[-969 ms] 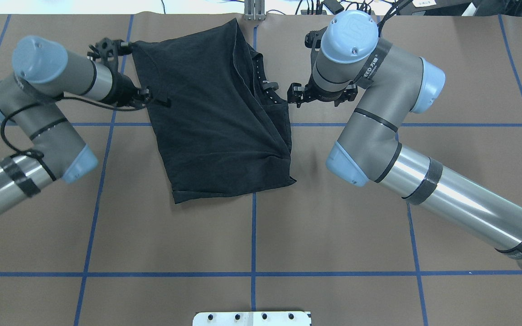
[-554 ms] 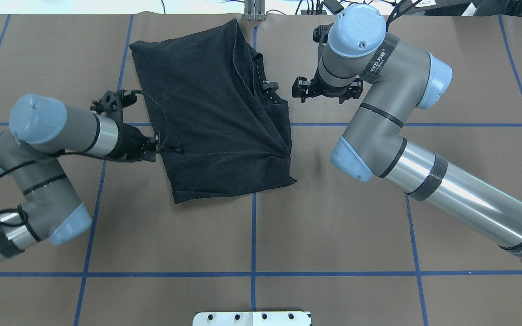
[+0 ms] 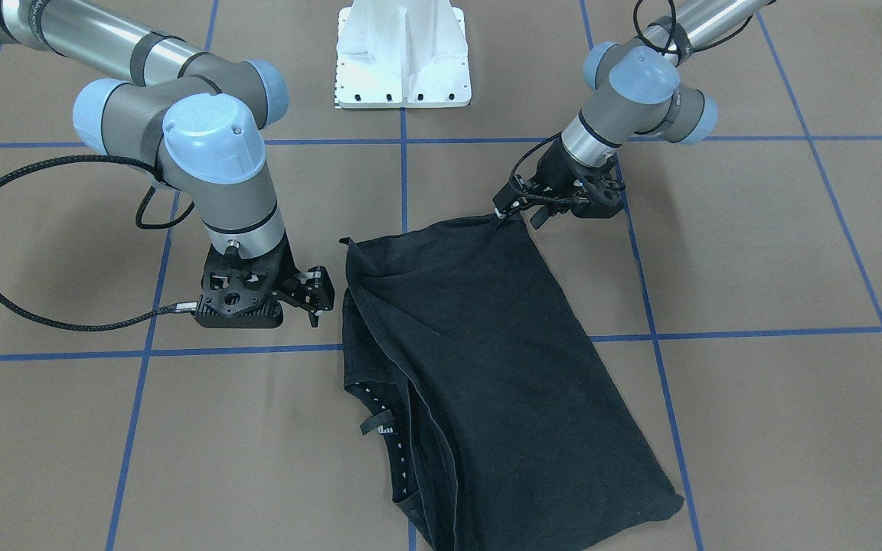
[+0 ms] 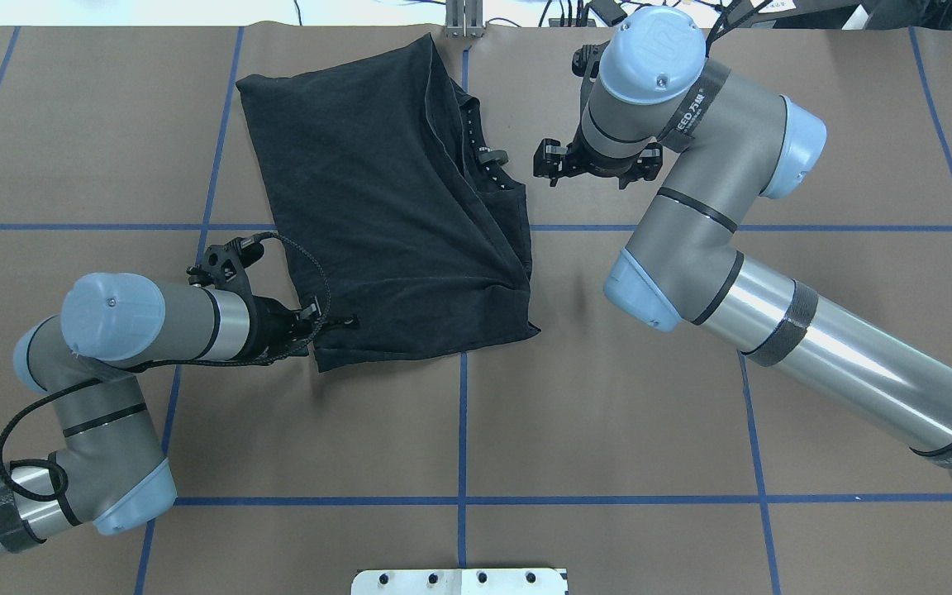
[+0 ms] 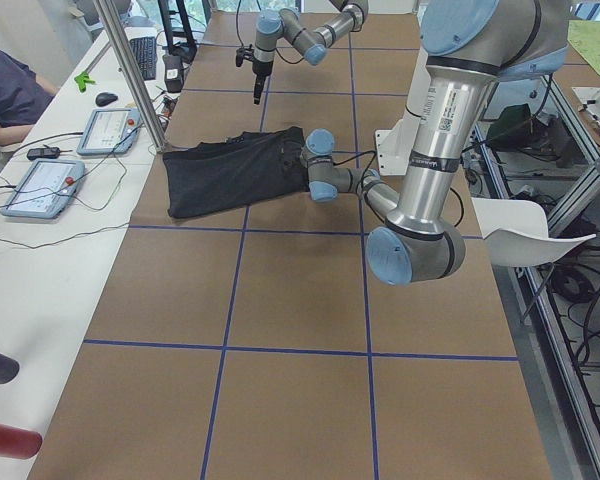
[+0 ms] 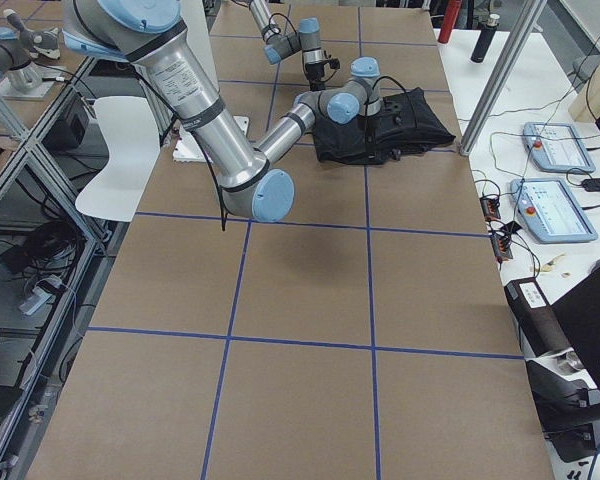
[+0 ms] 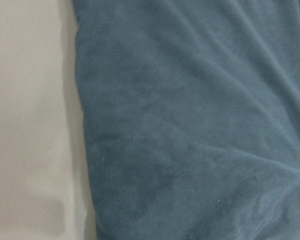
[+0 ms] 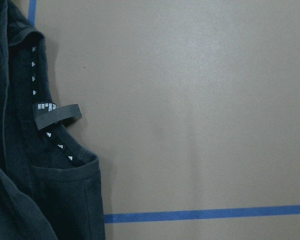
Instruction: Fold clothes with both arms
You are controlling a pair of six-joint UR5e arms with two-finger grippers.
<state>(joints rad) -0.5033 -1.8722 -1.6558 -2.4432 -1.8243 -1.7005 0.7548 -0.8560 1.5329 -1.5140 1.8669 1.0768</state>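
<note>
T-shirt (image 3: pixel 487 344) corner is just below the left fingers (image 3: pixel 502 208); right fingers (image 3: pixel 321 295) hover just beside.

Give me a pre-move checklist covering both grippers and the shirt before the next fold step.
1. Left gripper at the T-shirt's near left corner: ok.
2. Left gripper's hold on the cloth: cannot tell; its fingers are lost against the black fabric.
3. Right gripper empty: ok; its fingers are open and apart from the shirt, beside the collar.
4. Shirt lying flat: not ok; the collar side is doubled over, with ridges.
5. Grippers apart from each other: ok; they are on opposite sides of the shirt.
</note>
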